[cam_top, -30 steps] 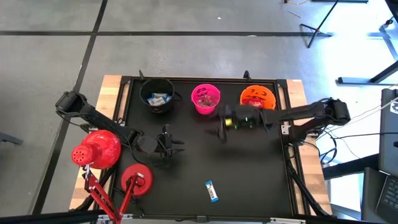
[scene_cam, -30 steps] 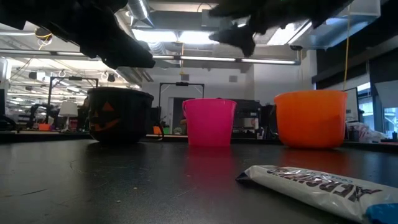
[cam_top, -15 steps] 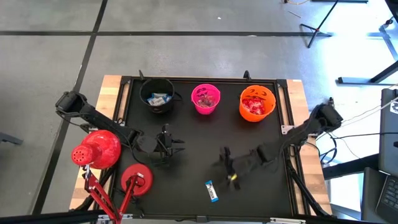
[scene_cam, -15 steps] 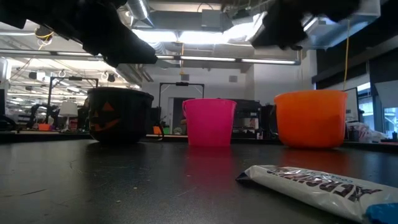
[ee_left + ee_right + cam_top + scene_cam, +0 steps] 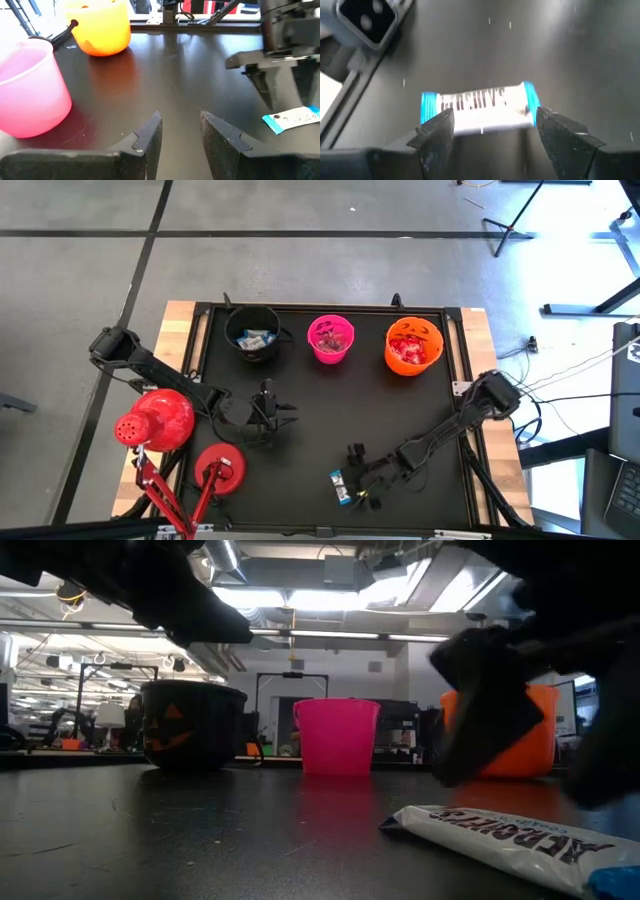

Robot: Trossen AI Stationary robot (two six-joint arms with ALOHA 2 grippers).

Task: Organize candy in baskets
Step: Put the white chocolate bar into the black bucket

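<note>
The black tabletop (image 5: 300,390) carries three baskets along its far edge: a black cauldron basket (image 5: 252,333) holding blue-and-white candy, a pink basket (image 5: 331,339) and an orange basket (image 5: 413,346) filled with red sweets. Two red lamp heads (image 5: 155,419) are seen at the near left corner. The left gripper (image 5: 268,412) is parked over the tabletop's left-middle, its fingers apart and nothing between them. The right gripper (image 5: 356,481) is stretched low toward the near edge, its fingers spread wide on either side of the last loose piece, a blue-and-white candy bar (image 5: 480,106) lying flat on the tabletop.

For a clean pick, the gripper should be turned to span the bar's short width, lowered until the fingertips nearly touch the tabletop, then closed gently so the flat wrapper is not pushed aside; the cauldron basket looks the matching destination.

Half a second earlier the right gripper was hanging short of the bar; one second earlier it was beside the orange basket. The left arm has not been moved
</note>
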